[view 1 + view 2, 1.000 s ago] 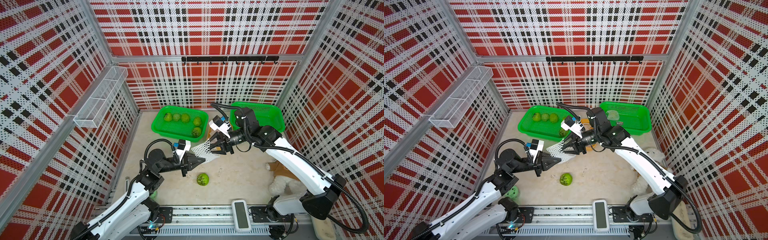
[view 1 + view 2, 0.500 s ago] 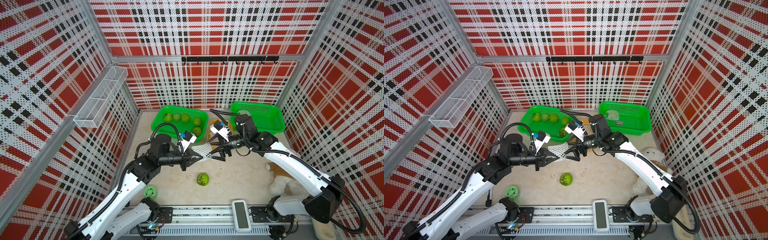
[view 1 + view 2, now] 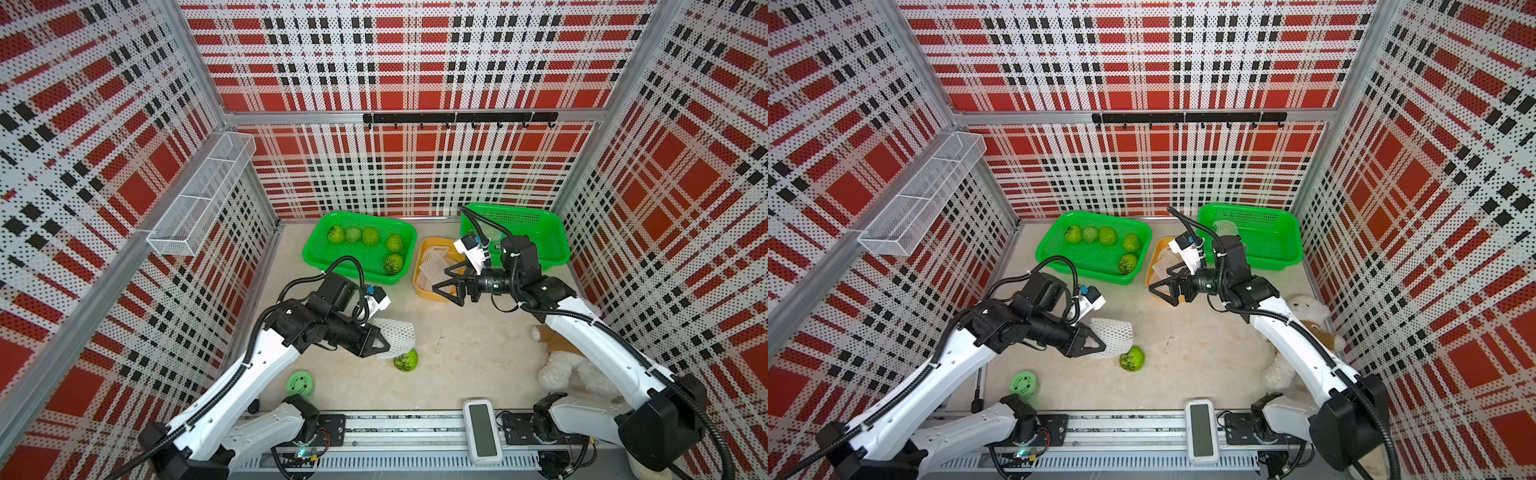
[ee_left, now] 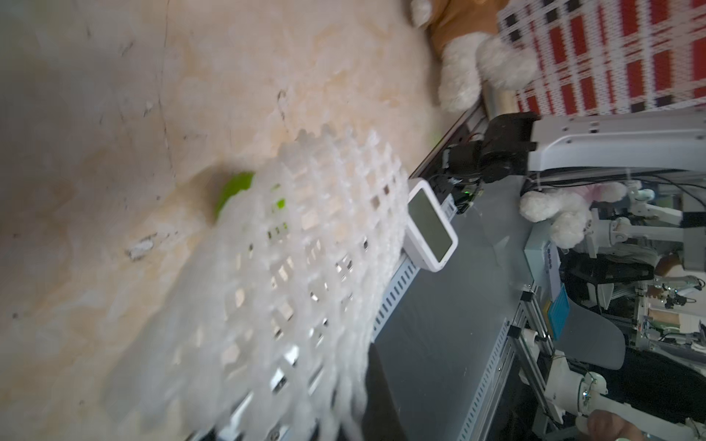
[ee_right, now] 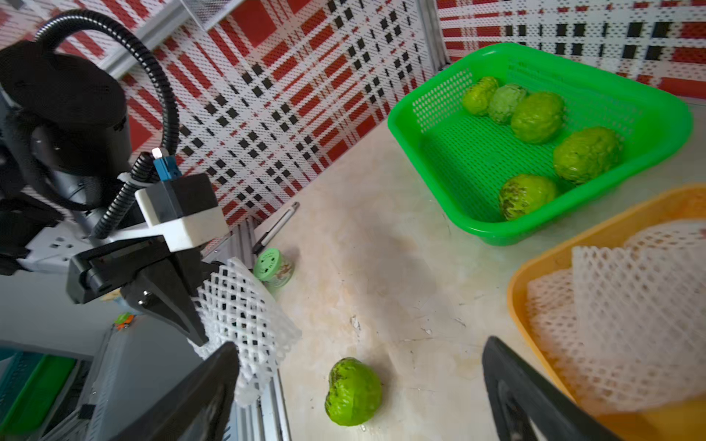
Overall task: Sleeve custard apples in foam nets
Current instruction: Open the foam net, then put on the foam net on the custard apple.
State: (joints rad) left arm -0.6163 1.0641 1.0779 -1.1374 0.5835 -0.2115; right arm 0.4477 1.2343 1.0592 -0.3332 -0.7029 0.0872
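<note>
My left gripper is shut on one end of a white foam net, which hangs well over the table, its free end still above a loose custard apple. In the left wrist view the foam net covers most of that custard apple. My right gripper hangs open and empty beside the orange tray, which holds more foam nets. Several custard apples lie in the green basket at the back.
A second green basket stands at the back right with a netted item in it. A white plush bear lies under my right arm. A small green-lidded jar and a white device sit near the front rail.
My right gripper has let go of the net, opened wide and drawn back toward the orange tray. My left gripper is carrying the net down toward the loose custard apple.
</note>
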